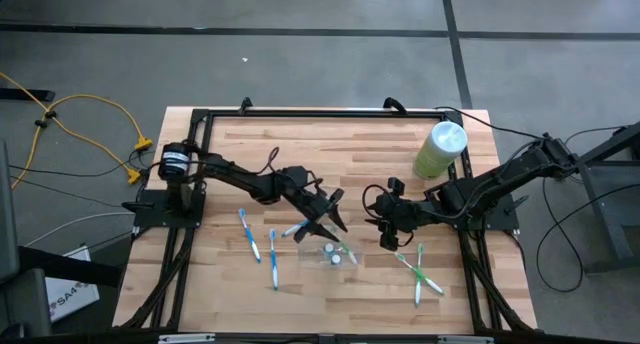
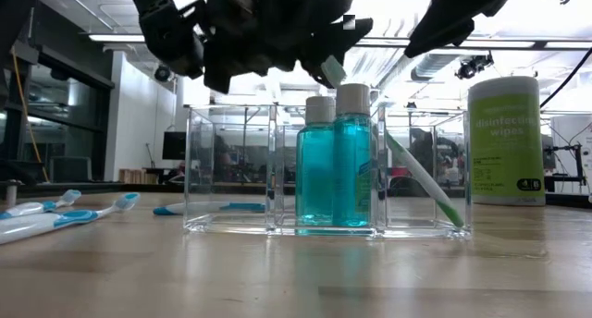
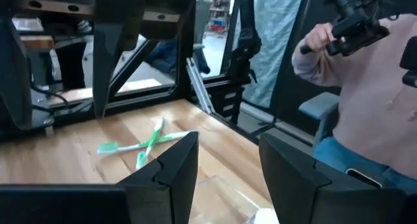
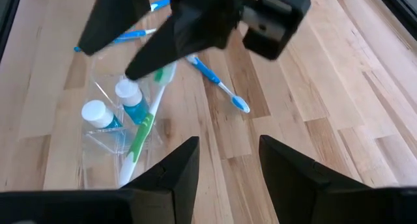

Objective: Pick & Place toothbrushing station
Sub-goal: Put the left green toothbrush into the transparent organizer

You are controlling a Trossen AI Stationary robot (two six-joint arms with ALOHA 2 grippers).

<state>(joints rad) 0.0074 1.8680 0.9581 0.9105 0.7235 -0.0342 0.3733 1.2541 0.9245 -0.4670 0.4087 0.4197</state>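
A: From the high view we find the toothbrushing station (image 1: 331,252) near the table's front middle, a clear tray we can barely make out, with two white-capped bottles (image 1: 334,252) in it. The left gripper (image 1: 328,216) hangs just over its back edge, fingers apart and nothing between them.

B: And the right gripper (image 1: 388,227) sits just beside the tray, also apart-fingered and empty. Blue toothbrushes (image 1: 249,235) lie to the tray's left, green toothbrushes (image 1: 419,269) to its right, and the wipes canister (image 1: 439,149) stands at the far right corner of the table (image 1: 350,149).

A: At table height we see the station (image 2: 231,170) as glass-clear walls split into compartments. The two teal bottles (image 2: 335,161) stand upright in the middle one, and a green toothbrush (image 2: 421,179) leans in the compartment beside them. The dark arms crowd the top of that view.

B: Through the left wrist camera we see its fingers (image 3: 172,168) spread, with crossed green brushes (image 3: 144,142) beyond, and a person (image 3: 365,87) past the table edge.

A: The right wrist camera looks past its spread fingers (image 4: 176,168) at the tray (image 4: 104,136); the left arm's gripper (image 4: 156,38) blocks part of it.
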